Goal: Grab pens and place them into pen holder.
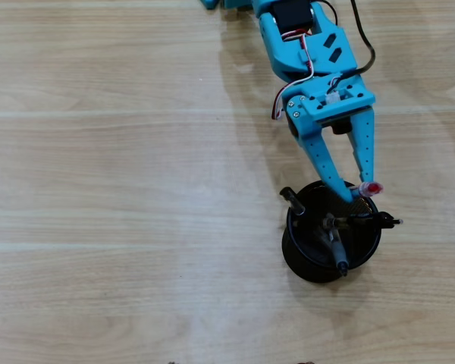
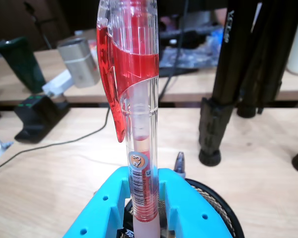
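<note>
In the overhead view my blue gripper (image 1: 358, 189) reaches down from the top and hangs over the far right rim of the pen holder (image 1: 299, 262), a round black mesh cup. It is shut on the red pen (image 1: 372, 187), which stands upright. In the wrist view this pen's clear barrel with its red clip (image 2: 134, 74) rises between the blue jaws of the gripper (image 2: 145, 201), with the holder's rim (image 2: 216, 198) just below. Three dark pens rest in the cup: one leans up-left (image 1: 290, 199), one right (image 1: 384, 221), one toward the bottom (image 1: 338, 254).
The cup stands on a light wooden table (image 1: 121, 189). Beyond it the wrist view shows black tripod legs (image 2: 228, 99) on the right, and a silver box (image 2: 79, 62), a black stand (image 2: 37, 116) and a cable (image 2: 64, 144) on the left.
</note>
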`<state>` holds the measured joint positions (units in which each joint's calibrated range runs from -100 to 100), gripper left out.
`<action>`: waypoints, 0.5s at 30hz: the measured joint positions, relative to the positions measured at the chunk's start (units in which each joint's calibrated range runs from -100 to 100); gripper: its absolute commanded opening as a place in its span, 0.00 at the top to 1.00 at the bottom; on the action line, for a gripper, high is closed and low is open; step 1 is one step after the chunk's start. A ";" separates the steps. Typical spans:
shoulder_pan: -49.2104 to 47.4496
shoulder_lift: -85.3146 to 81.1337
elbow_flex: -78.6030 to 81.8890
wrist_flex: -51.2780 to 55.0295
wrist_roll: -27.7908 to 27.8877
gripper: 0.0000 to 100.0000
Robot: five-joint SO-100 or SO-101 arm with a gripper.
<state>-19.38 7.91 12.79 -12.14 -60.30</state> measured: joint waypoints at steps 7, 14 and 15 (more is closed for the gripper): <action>0.00 -0.08 1.42 -0.60 0.16 0.97; 0.00 0.00 6.29 -0.95 0.21 0.87; 0.00 0.00 6.46 -1.03 0.63 0.87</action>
<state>-19.38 7.91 19.26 -13.18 -59.68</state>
